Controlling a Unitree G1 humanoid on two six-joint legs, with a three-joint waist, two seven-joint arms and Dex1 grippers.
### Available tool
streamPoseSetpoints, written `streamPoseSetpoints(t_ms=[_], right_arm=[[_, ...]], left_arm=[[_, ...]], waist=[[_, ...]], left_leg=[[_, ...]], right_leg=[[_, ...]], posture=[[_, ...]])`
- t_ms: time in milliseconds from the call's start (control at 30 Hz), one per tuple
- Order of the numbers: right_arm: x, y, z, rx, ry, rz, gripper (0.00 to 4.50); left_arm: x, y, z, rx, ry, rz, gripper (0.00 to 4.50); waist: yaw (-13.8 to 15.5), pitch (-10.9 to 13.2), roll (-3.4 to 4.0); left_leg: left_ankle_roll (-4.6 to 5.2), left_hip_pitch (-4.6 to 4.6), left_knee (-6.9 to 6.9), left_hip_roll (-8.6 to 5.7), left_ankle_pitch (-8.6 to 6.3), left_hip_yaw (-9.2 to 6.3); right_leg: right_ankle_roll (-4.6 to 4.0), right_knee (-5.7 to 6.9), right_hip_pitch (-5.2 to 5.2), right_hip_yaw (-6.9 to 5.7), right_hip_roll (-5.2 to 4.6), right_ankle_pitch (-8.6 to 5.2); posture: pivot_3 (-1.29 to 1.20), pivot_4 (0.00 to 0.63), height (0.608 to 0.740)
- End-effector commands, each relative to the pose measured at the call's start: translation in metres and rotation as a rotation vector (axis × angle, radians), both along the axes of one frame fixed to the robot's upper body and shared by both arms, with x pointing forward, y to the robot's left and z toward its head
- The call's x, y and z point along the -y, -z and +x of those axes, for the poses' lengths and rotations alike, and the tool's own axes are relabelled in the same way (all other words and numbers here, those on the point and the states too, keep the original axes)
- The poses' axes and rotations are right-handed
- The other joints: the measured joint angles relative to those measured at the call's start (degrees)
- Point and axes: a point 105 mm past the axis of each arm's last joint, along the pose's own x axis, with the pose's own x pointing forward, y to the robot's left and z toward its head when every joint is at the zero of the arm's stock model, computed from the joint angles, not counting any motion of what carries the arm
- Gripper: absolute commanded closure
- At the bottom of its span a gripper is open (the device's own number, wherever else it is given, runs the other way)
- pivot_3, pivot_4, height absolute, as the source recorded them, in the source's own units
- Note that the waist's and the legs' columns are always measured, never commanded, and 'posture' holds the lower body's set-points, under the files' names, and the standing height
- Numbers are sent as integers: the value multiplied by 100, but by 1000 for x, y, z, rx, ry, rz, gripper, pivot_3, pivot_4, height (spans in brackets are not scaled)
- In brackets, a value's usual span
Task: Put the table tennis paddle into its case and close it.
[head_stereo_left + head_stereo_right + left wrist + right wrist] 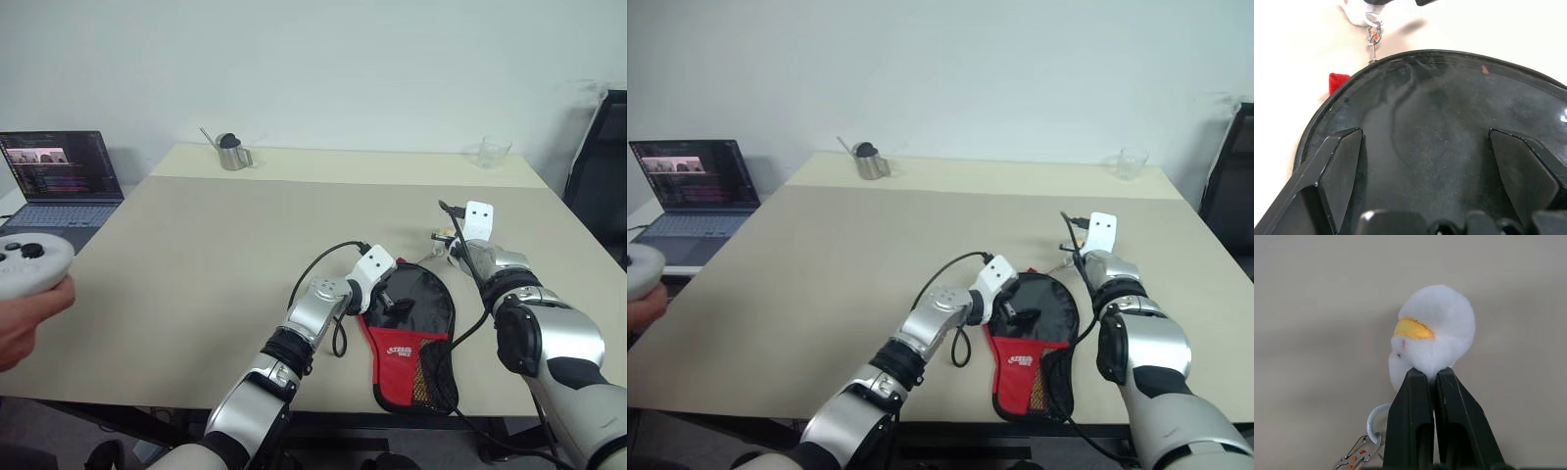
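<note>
The case [416, 338] lies flat near the table's front edge, its round black part farther from me and its red part with a white logo and a mesh panel nearer. My left gripper [397, 304] stands open over the round black part, its fingers [1342, 164] spread above the glossy black surface [1440, 127]. My right gripper [1432, 374] is shut on a white fluffy charm [1437, 325] with a yellow patch. The charm hangs on a ring and clip [1374, 423] just beyond the case's far right edge [443, 238]. The paddle is hidden.
A laptop [59, 181] stands open at the table's left edge. A person's hand holds a white controller [29, 264] at the near left. A metal cup [233, 154] and a clear glass [493, 152] stand at the back. A dark chair [602, 166] is at the right.
</note>
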Motion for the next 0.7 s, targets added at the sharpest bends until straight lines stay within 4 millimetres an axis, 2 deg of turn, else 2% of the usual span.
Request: streamPoseSetpoints(t_ms=[33, 333, 567, 700], right_arm=[[20, -26, 2, 69, 30, 5, 4462], [28, -21, -7, 37, -42, -49, 4462], [47, -14, -34, -7, -65, -143, 4462], [46, -12, -47, -21, -85, -155, 4462]], left_arm=[[7, 12, -7, -33, 39, 36, 0], [11, 15, -11, -36, 65, 48, 0], [13, 17, -13, -36, 85, 52, 0], [19, 11, -17, -65, 110, -15, 0]], waist=[[5, 0, 0], [37, 0, 1], [125, -6, 12], [128, -15, 26]], left_leg=[[0, 0, 0, 0, 0, 0], [9, -2, -1, 0, -5, 0], [16, -5, -2, 2, -11, -4], [25, -7, -7, 2, -16, 2]], right_leg=[[0, 0, 0, 0, 0, 0], [3, -9, 3, 0, -1, -1], [4, -27, 7, -6, 0, -2], [12, -47, 11, -2, 0, 3]], posture=[[0, 150, 740], [0, 150, 740], [0, 150, 740], [0, 150, 740]])
